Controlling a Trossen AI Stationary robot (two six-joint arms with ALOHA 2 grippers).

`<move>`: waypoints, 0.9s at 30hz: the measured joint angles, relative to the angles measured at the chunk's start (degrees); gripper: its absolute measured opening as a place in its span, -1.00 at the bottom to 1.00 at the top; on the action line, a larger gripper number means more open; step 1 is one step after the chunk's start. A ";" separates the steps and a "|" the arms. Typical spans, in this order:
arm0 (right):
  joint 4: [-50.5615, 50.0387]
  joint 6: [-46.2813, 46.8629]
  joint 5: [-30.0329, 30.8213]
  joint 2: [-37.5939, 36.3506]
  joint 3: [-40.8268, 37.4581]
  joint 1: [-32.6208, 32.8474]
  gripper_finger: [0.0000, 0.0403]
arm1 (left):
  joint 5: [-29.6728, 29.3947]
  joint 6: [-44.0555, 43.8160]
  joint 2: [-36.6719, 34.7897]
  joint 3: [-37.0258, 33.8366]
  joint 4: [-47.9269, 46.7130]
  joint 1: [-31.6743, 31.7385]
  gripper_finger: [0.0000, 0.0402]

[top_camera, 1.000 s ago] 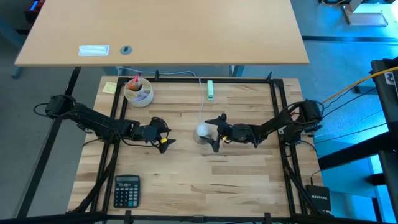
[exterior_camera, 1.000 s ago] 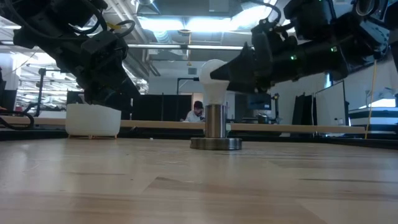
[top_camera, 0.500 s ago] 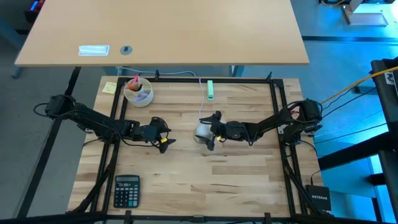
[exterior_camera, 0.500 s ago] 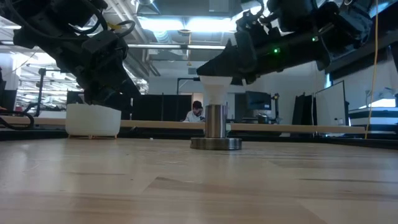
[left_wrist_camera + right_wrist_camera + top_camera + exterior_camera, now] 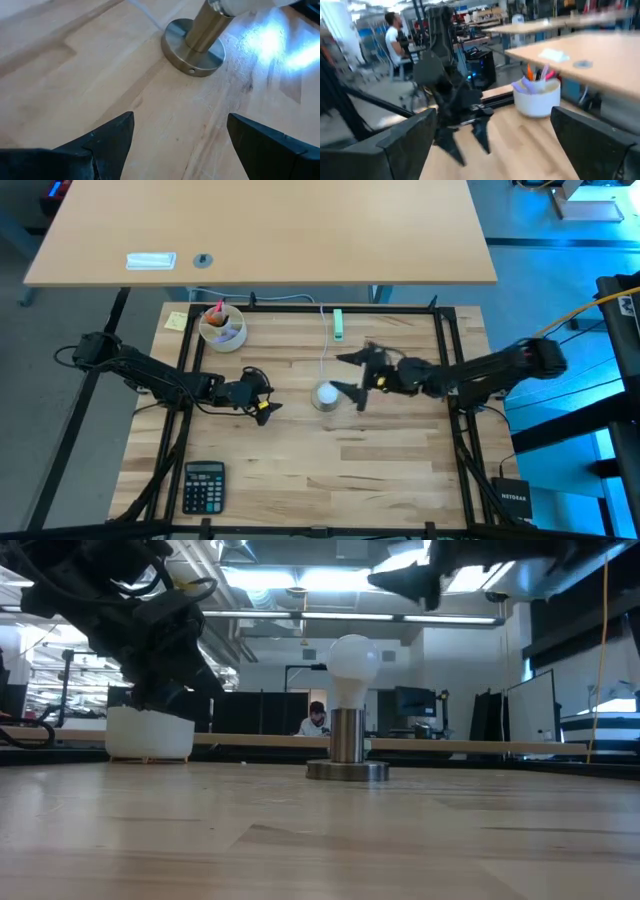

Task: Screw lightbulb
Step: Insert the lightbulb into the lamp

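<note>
The white lightbulb (image 5: 326,393) stands upright with its screw base in the grey metal socket (image 5: 346,735), whose round foot (image 5: 194,48) rests on the table. It also shows in the low view (image 5: 352,660). My right gripper (image 5: 352,374) is open. It hangs above and to the right of the bulb, clear of it, and shows high up in the low view (image 5: 420,578). My left gripper (image 5: 260,400) is open and empty, low over the table to the left of the socket. Its fingers (image 5: 107,135) point at the socket's foot.
A thin white cord (image 5: 324,350) runs from the socket past a pale green block (image 5: 338,325) and over the far edge. A white cup with pens (image 5: 221,327) and a yellow note (image 5: 176,320) are at the far left. A calculator (image 5: 204,486) lies at the near left.
My right gripper first went toward the table's left edge, over the bulb's top. It has since risen and drawn back toward the right and far edges, tipping up, and is clear of the bulb. The bulb stays upright in the socket.
</note>
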 joint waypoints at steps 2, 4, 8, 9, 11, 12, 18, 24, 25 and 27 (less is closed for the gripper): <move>-9.49 5.27 -1.63 -4.47 1.47 0.67 0.96 | 0.64 -3.96 -0.01 0.00 -1.52 -0.04 0.54; -22.70 8.13 -1.97 -7.73 5.15 2.23 0.96 | 3.44 -7.84 -0.02 0.00 -3.66 -0.02 0.54; -50.23 8.28 -2.07 -8.54 17.25 6.29 0.96 | 10.30 -16.66 0.00 0.00 -8.72 -0.22 0.54; -55.68 7.31 -1.96 -7.90 20.39 7.42 0.96 | 11.80 -19.15 -0.02 0.00 -9.61 -0.41 0.54; -64.50 5.16 -0.75 -6.33 26.40 9.42 0.96 | 14.78 -24.40 -0.01 0.00 -10.12 -1.13 0.54; -67.55 3.61 -0.03 -5.43 28.81 10.42 0.96 | 16.17 -26.84 0.00 0.00 -9.69 -1.58 0.54; -72.21 -4.21 2.41 -0.24 38.75 15.83 0.96 | 20.64 -39.70 -0.01 0.04 -6.01 -6.06 0.54; -72.54 -6.85 3.38 5.37 42.44 18.17 0.96 | 20.61 -43.76 -0.01 0.07 0.59 -11.34 0.54; -72.49 -6.81 3.36 6.36 42.83 18.15 0.96 | 20.61 -43.69 -0.01 0.07 1.21 -12.13 0.54; -72.47 -6.55 3.36 8.56 43.43 18.15 0.96 | 20.56 -43.49 -0.02 0.07 1.94 -13.59 0.54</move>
